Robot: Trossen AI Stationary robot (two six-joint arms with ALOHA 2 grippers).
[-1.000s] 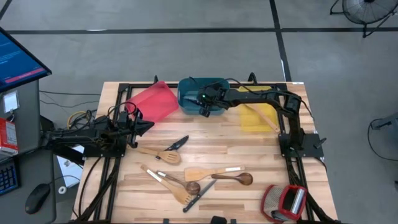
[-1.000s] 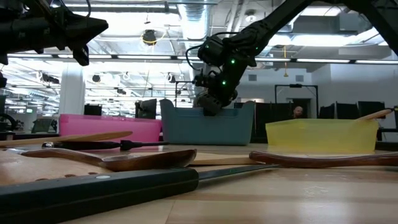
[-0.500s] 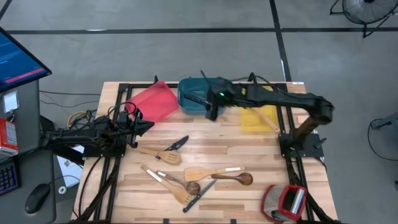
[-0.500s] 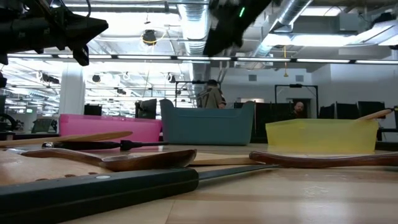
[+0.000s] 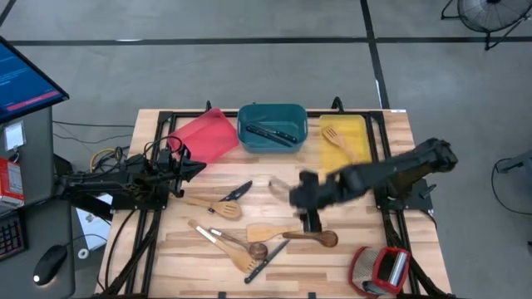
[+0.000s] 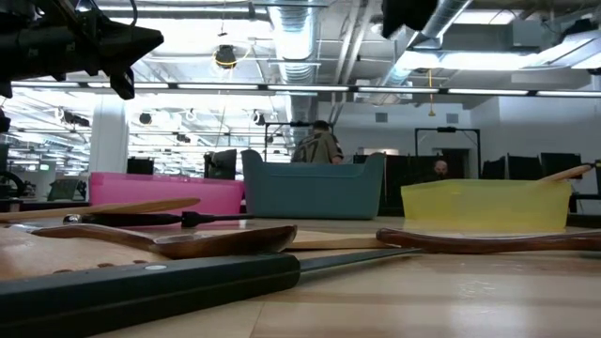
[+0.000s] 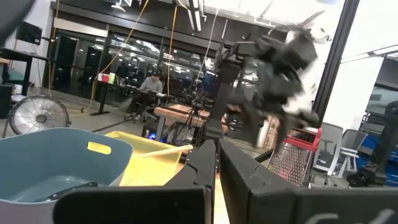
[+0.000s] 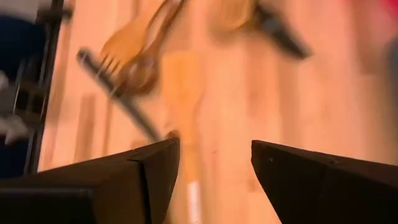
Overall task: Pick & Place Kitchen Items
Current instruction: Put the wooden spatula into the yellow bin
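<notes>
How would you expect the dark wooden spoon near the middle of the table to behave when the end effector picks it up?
The dark wooden spoon looks rigid, so it probably won't flex. Its rounded bowl looks heavier than the slim handle, so a handle-end grasp may let it droop. It lies flat on the table, leaving the open right end effector above it plenty of clearance.

The high view looks straight down on the whole wooden table (image 5: 349, 249) and both arms. The low view sits at tabletop height, very near a black-handled knife (image 6: 141, 286), facing level across to the teal tray (image 6: 313, 191) and the room behind. The left wrist view looks forward past its own closed fingers (image 7: 205, 165), level over the same teal tray (image 7: 56, 158) toward the right arm. The right wrist view looks down between the spread fingers (image 8: 152, 168) of the right gripper (image 8: 214, 165), well above the wooden spatula (image 8: 180, 87) ahead of them, also seen from overhead (image 5: 270, 232).
</notes>
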